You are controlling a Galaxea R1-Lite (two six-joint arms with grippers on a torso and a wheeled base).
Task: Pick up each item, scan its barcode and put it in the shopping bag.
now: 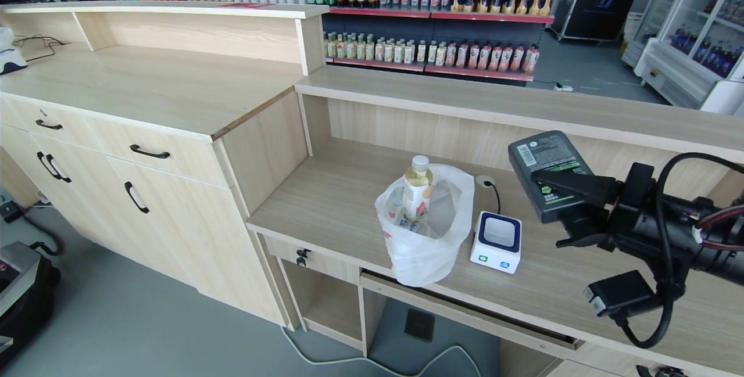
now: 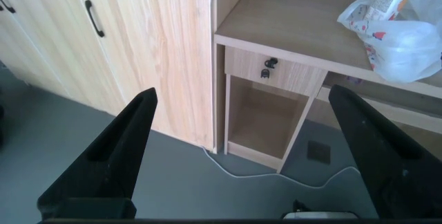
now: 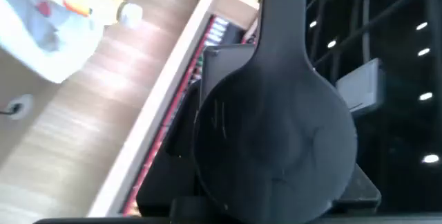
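Here, the left gripper [image 2: 243, 99] hangs low before the cupboards, jaws apart and empty. On the counter [image 1: 325, 203] the bag [image 1: 427, 249] stands open with one bottle [image 1: 417, 188] already inside, just beside the scanner [image 1: 496, 241]. At right, the right gripper [image 1: 567, 208] is clamped on a dark pack [image 1: 546, 162], held above and to the right of the scanner; it is not yet bagged, and whether it has been scanned cannot be told. Bag and scanner sit near the front edge, and a ledge rises behind, leaving open room mainly overhead.
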